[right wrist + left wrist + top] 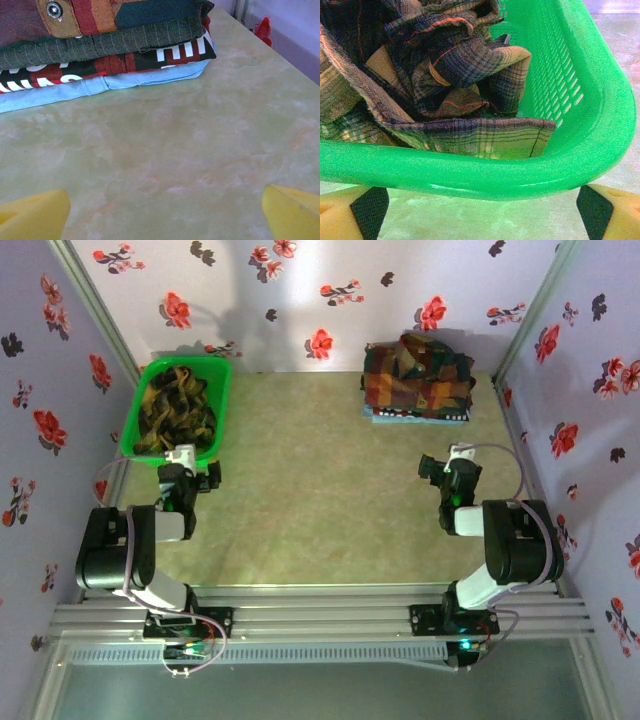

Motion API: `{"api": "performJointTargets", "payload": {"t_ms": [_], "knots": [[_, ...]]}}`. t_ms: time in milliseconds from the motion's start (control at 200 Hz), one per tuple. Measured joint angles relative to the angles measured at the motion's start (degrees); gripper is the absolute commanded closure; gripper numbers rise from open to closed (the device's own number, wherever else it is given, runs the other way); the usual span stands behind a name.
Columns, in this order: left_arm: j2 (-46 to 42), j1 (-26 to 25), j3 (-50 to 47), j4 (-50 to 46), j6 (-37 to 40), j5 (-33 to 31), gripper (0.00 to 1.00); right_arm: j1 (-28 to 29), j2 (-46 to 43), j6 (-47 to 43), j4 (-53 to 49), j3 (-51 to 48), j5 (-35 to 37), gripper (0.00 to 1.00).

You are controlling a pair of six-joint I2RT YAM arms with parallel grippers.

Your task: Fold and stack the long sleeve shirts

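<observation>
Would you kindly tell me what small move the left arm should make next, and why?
Probably ease the left end effector forward over the near rim of the green plastic basket and down onto the crumpled mustard-and-black plaid shirt: its jaws stand open and empty just short of that rim, and the shirt lies unfolded inside.

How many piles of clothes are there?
2. One crumpled heap lies in the green basket, far left; one folded stack sits on the table, far right. Shirts may hide underneath.

Bright light washes out the back wall (pixel 300 285) and glints off the basket (pixel 485 187), while the overhead view looks soft.
</observation>
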Motion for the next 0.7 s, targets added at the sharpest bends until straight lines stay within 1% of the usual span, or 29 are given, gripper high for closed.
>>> {"api": "performJointTargets", "payload": {"t_ms": [420, 625, 700], "knots": [[0.0, 0.0, 0.0, 0.0, 0.0, 0.0, 0.00, 0.0, 0.0, 0.0, 0.0, 0.0, 0.0, 0.01], [0.0, 0.9, 0.0, 0.0, 0.0, 0.5, 0.00, -0.3, 0.0, 0.0, 0.0, 0.0, -0.4, 0.01], [-2.0, 0.9, -0.4, -1.2, 0.1, 1.0, 0.00, 0.4, -2.1, -0.5, -1.6, -0.4, 0.3, 0.01]]}}
